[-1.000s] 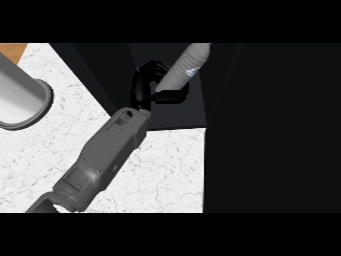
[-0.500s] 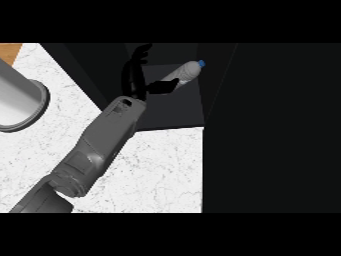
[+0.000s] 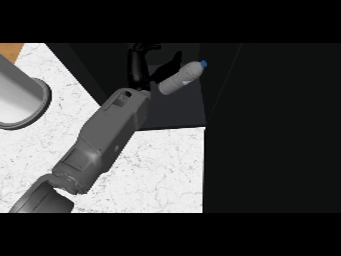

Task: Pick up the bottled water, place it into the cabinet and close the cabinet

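Letting go of the bottled water inside the cabinet.
The left robot hand (image 3: pixel 137 62), clamped on the bottled water (image 3: pixel 180 78) a second ago, now has its fingers apart beside it; the bottle lies alone in the cabinet (image 3: pixel 173 112), so closing remains.
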### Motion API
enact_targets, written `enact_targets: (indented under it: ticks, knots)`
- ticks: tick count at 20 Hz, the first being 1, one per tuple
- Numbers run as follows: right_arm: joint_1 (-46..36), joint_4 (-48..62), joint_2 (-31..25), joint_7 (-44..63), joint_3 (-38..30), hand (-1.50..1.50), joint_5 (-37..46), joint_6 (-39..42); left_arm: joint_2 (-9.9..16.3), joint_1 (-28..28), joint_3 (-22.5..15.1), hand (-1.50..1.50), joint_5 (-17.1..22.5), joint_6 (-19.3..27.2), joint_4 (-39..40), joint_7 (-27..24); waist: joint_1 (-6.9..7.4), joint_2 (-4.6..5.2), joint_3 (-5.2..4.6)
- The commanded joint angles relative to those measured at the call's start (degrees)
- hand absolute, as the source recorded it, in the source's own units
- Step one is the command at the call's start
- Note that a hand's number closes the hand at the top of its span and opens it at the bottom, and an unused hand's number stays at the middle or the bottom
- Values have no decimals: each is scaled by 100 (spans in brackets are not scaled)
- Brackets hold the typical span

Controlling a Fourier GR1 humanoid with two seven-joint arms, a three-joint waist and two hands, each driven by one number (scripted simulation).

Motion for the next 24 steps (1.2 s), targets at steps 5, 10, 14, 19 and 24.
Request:
enact_targets:
  ticks: [5, 10, 14, 19, 24]
  knots:
    - [141, -460, 31, 265, 23, -150, -306, 24, -58, 190, 353, 150, 464, -1372, -241, -674, 68, -86, 12]
    - [-1, -810, 123, 666, 339, -150, -163, -126, -59, 645, -272, 150, 994, -1317, -963, -592, 94, -132, 11]
    - [211, -929, -13, 646, 249, -150, -137, -58, -59, 1098, -850, 150, 1296, -1797, -1676, -189, 132, -184, 11]
    - [235, -1153, 28, 745, 425, -150, 17, -186, -59, 2003, -1513, -150, 1732, -2385, -2796, -83, 269, -206, 6]
    - [434, -995, 195, 698, 850, -150, 416, -388, -59, 3209, -2370, -150, 1838, -2299, -4137, 54, 386, -246, 6]
